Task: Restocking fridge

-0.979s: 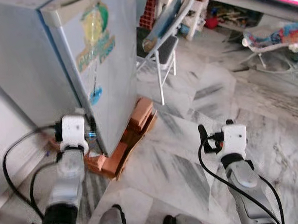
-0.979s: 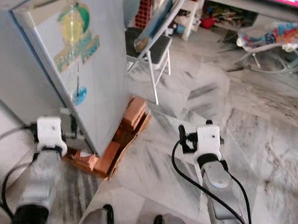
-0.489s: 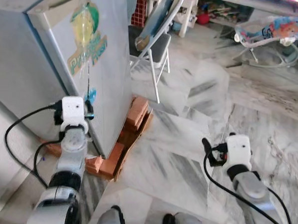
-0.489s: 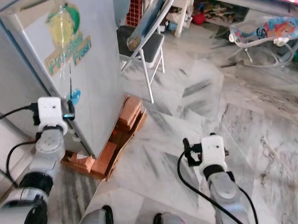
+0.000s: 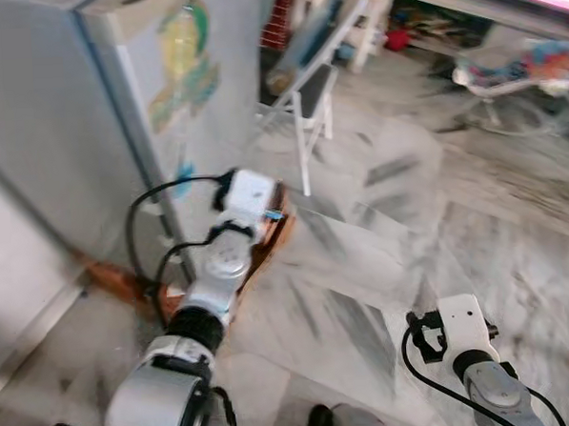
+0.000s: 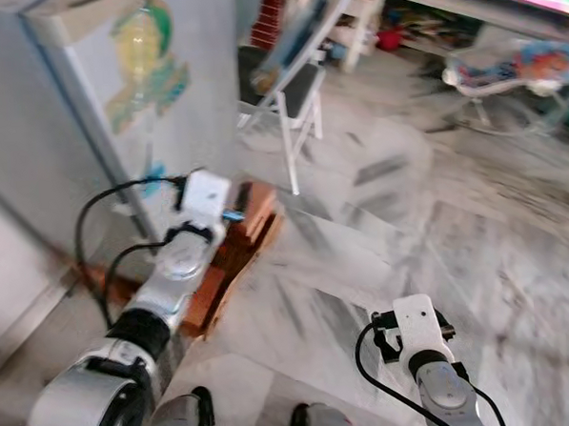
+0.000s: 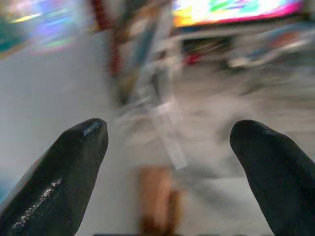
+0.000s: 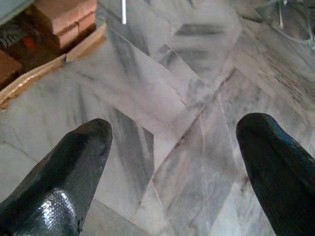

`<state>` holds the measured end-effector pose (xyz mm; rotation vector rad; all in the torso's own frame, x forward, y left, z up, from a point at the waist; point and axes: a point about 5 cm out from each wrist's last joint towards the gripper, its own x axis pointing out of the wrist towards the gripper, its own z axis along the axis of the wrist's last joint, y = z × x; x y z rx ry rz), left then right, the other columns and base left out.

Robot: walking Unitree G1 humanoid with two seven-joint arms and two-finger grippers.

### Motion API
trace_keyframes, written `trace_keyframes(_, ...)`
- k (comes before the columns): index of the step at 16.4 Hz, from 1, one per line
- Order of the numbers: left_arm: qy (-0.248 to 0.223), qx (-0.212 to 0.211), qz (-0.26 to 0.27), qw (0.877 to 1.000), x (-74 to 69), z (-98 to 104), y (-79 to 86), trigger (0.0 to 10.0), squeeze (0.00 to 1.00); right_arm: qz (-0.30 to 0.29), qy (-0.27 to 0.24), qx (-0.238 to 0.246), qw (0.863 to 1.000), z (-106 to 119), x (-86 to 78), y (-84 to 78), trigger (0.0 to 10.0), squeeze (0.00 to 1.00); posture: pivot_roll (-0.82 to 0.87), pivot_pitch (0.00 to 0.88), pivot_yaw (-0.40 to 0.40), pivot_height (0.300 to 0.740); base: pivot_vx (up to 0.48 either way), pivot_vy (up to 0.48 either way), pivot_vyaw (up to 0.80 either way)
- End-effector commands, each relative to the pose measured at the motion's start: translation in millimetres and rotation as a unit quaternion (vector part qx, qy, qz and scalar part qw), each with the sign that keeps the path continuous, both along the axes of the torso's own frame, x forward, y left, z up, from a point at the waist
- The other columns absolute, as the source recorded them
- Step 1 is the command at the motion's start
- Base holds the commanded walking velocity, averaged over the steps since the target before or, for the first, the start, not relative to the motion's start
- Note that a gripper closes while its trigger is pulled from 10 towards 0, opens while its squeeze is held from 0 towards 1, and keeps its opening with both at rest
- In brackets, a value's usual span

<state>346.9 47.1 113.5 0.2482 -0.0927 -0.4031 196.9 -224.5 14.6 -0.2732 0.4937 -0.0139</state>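
Fridge (image 5: 98,118), one folding chair (image 5: 307,88), two grippers spread, left gripper (image 7: 170,142), right gripper (image 8: 172,152)

Your left gripper (image 7: 170,162) is swinging away from the front edge of the tall grey fridge with the yellow-green sticker (image 5: 117,117), where it sat a second ago. It is now reaching out past the fridge's corner, above the stack of orange bricks (image 5: 275,218), fingers spread wide. Your right gripper (image 8: 172,162) is dropping lower and nearer your body, over the grey-veined marble floor (image 5: 409,216).
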Motion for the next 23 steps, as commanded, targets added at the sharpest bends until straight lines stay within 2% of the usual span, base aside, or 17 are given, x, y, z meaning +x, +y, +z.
trace_keyframes(1, -0.014, 0.008, -0.091, 0.996, -15.5, 1.7, -33.2, 10.0, 0.00, -0.003, 0.000, 0.005, 1.000, 0.3, 0.2, -1.6, 10.0, 0.00, 0.00, 0.133, -0.107, 0.740, 0.000, 0.000, 0.00)
trace_keyframes(2, -0.027, 0.010, -0.121, 0.992, -26.9, 1.9, -50.6, 10.0, 0.00, 0.000, 0.002, 0.007, 1.000, -1.6, 0.8, 2.4, 10.0, 0.00, 0.01, 0.129, -0.098, 0.740, 0.000, 0.000, 0.00)
trace_keyframes(3, -0.025, 0.004, -0.113, 0.993, -27.3, 0.3, -50.0, 10.0, 0.00, 0.001, 0.004, 0.008, 1.000, -2.4, 1.4, 4.2, 10.0, 0.00, 0.01, 0.129, -0.098, 0.740, 0.000, 0.000, 0.00)
trace_keyframes(4, -0.015, 0.001, -0.089, 0.996, -25.0, -4.8, -41.5, 10.0, 0.00, 0.001, -0.003, 0.013, 1.000, -1.6, 2.5, 6.6, 10.0, 0.00, 0.01, 0.128, -0.098, 0.740, 0.000, 0.000, 0.00)
trace_keyframes(5, -0.001, 0.004, -0.047, 0.999, -22.0, -15.0, -18.0, 10.0, 0.00, 0.004, -0.016, 0.018, 1.000, 1.4, 3.4, 8.9, 10.0, 0.00, 0.01, 0.130, -0.097, 0.740, 0.000, 0.000, 0.00)
trace_keyframes(6, 0.001, 0.017, -0.023, 1.000, -24.9, -23.2, 2.4, 10.0, 0.00, -0.003, -0.030, 0.025, 0.999, 5.0, 5.1, 8.0, 10.0, 0.00, 0.02, 0.130, -0.095, 0.740, 0.000, 0.000, 0.00)
trace_keyframes(8, 0.018, 0.009, 0.010, 1.000, -40.5, -36.9, 36.2, 10.0, 0.00, -0.015, -0.085, 0.051, 0.995, 20.2, 15.4, 10.9, 10.0, 0.00, 0.02, 0.131, -0.090, 0.740, 0.000, 0.000, 0.00)
trace_keyframes(9, 0.019, 0.009, 0.019, 1.000, -48.1, -39.7, 47.2, 10.0, 0.00, -0.017, -0.110, 0.061, 0.992, 27.7, 19.6, 13.1, 10.0, 0.00, 0.02, 0.133, -0.088, 0.740, 0.000, 0.000, 0.00)
trace_keyframes(11, 0.014, 0.006, 0.049, 0.999, -73.1, -43.9, 73.3, 10.0, 0.00, -0.018, -0.167, 0.072, 0.983, 47.4, 30.7, 17.4, 10.0, 0.00, 0.04, 0.134, -0.090, 0.740, 0.000, 0.000, 0.00)
trace_keyframes(12, 0.002, 0.015, 0.064, 0.998, -81.8, -42.7, 80.6, 10.0, 0.00, -0.018, -0.181, 0.078, 0.980, 52.7, 34.6, 19.1, 10.0, 0.00, 0.05, 0.134, -0.089, 0.740, 0.000, 0.000, 0.00)
trace_keyframes(13, 0.013, 0.011, 0.122, 0.992, -96.2, -47.6, 95.9, 10.0, 0.00, -0.019, -0.194, 0.083, 0.977, 58.2, 39.7, 21.0, 10.0, 0.00, 0.06, 0.130, -0.088, 0.740, 0.000, 0.000, 0.00)
trace_keyframes(14, 0.018, 0.006, 0.136, 0.990, -99.8, -48.8, 99.5, 10.0, 0.00, -0.020, -0.197, 0.086, 0.976, 59.4, 40.6, 21.0, 10.0, 0.00, 0.06, 0.130, -0.089, 0.740, 0.000, 0.000, 0.00)
trace_keyframes(15, 0.035, 0.011, 0.165, 0.986, -113.9, -55.9, 112.9, 10.0, 0.00, -0.021, -0.196, 0.083, 0.977, 58.4, 40.5, 21.2, 10.0, 0.00, 0.07, 0.132, -0.091, 0.740, 0.000, 0.247, 0.00)
trace_keyframes(19, 0.072, 0.019, 0.182, 0.981, -126.6, -65.5, 124.7, 10.0, 0.00, -0.015, -0.191, 0.087, 0.978, 54.6, 41.8, 25.9, 10.0, 0.00, 0.08, 0.120, -0.094, 0.740, 0.000, 0.414, -0.34)
trace_keyframes(23, 0.058, 0.019, 0.167, 0.984, -116.3, -54.8, 119.1, 10.0, 0.00, -0.021, -0.200, 0.083, 0.976, 57.6, 47.1, 24.5, 10.0, 0.00, 0.07, 0.116, -0.085, 0.740, 0.000, 0.480, -0.60)
